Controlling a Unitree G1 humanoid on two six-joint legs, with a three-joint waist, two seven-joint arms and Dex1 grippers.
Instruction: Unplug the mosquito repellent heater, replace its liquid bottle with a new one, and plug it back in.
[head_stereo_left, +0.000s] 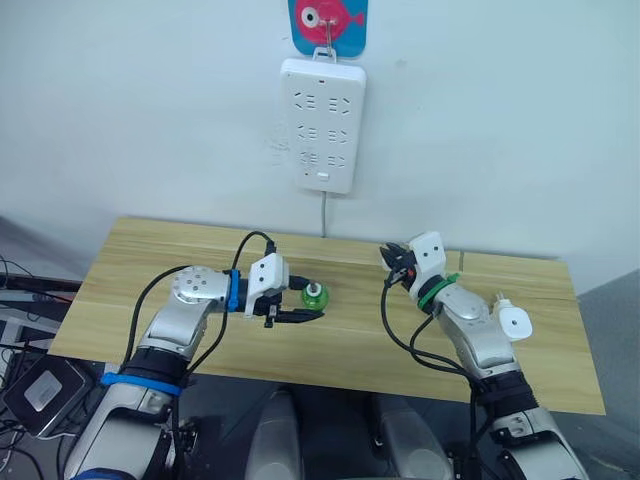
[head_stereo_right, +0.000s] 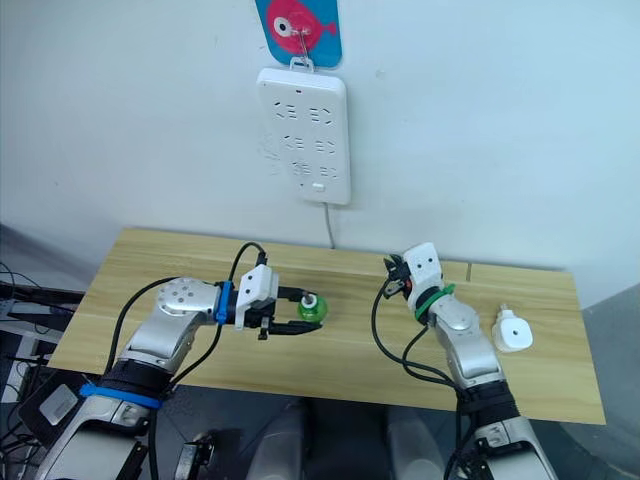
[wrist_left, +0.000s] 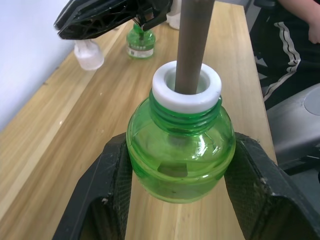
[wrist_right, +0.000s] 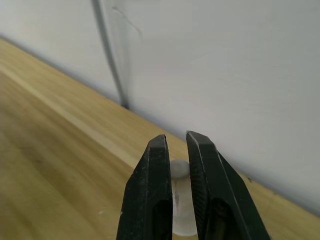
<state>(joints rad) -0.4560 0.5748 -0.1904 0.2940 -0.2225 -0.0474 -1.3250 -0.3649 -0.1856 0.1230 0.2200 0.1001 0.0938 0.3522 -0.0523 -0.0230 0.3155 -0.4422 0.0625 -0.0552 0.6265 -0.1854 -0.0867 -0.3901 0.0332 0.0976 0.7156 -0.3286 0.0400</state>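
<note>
Heater (head_stereo_right: 512, 331): unplugged, lying on the table (head_stereo_right: 330, 365).
Left gripper (head_stereo_left: 300, 304): squeezes a capless green bottle (head_stereo_left: 314, 295).
Right gripper (wrist_right: 173, 185): nearly closed on a whitish cap (wrist_right: 180, 197).
Left: fit bottle, plug in.

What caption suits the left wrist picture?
Left tool grips a capless green bottle with a brown wick above the wooden table.

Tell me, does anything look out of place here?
Only the heater: it lies loose on the table's right end, not plugged into the wall strip. The bottle in the left gripper has no cap, its wick bare. Nothing spilled.
</note>
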